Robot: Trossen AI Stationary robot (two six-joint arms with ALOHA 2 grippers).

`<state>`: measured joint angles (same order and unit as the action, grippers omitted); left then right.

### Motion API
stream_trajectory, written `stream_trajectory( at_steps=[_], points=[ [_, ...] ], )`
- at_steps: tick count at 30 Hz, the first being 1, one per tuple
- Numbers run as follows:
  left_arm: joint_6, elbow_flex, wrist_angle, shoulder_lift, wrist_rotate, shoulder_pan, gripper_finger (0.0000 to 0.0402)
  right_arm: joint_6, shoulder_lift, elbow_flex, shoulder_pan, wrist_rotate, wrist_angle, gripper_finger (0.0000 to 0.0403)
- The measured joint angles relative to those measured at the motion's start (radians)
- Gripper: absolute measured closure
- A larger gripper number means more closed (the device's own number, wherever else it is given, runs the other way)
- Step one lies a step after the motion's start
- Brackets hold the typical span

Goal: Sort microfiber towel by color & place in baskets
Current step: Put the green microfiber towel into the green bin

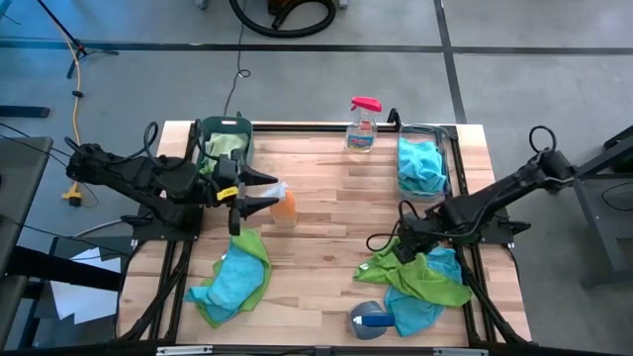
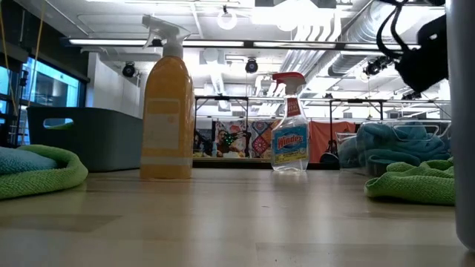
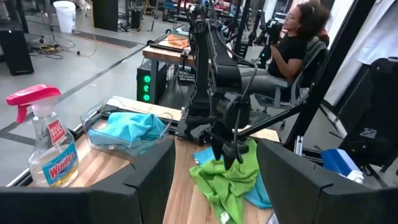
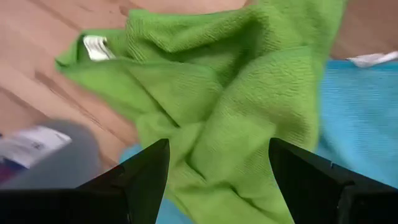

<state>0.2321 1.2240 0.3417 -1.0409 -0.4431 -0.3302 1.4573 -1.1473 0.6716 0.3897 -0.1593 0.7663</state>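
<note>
While the left hand [image 1: 259, 195] is being held released at nine o'clock, the right hand [image 4: 217, 165] is being spread, empty, above a green towel [image 4: 236, 99].

The bench [image 1: 326, 247] is pale wood planking, smooth with a soft sheen. The green towel [image 4: 236, 106] is nubby, matt cloth with a small sewn label. The clear basket [image 3: 93, 134] is glossy see-through plastic; the teal basket [image 2: 96, 137] is opaque matt plastic. The orange spray bottle [image 2: 166, 111] and the clear spray bottle [image 2: 290, 141] are shiny plastic.
</note>
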Motion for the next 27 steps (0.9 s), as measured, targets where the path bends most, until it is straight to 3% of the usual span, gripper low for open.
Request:
stream_trajectory(
  at_steps=[16,20,25,27],
  points=[
    [0.002,0.0,0.003,0.0,-0.014,0.0,0.0186,0.004,-0.186,-0.001,0.0,-0.077,-0.07,0.0144],
    [0.002,0.0,0.004,0.0,-0.014,0.0,0.0186,-0.019,-0.189,0.002,0.0,-0.077,-0.065,0.0205],
    [0.001,0.0,0.004,0.002,-0.015,0.0,0.0186,-0.118,-0.188,0.071,0.001,-0.085,0.016,0.0369],
    [0.001,0.0,0.0,0.012,-0.014,0.0,0.0186,-0.168,-0.187,0.115,0.0,-0.125,0.073,0.0385]
  ],
)
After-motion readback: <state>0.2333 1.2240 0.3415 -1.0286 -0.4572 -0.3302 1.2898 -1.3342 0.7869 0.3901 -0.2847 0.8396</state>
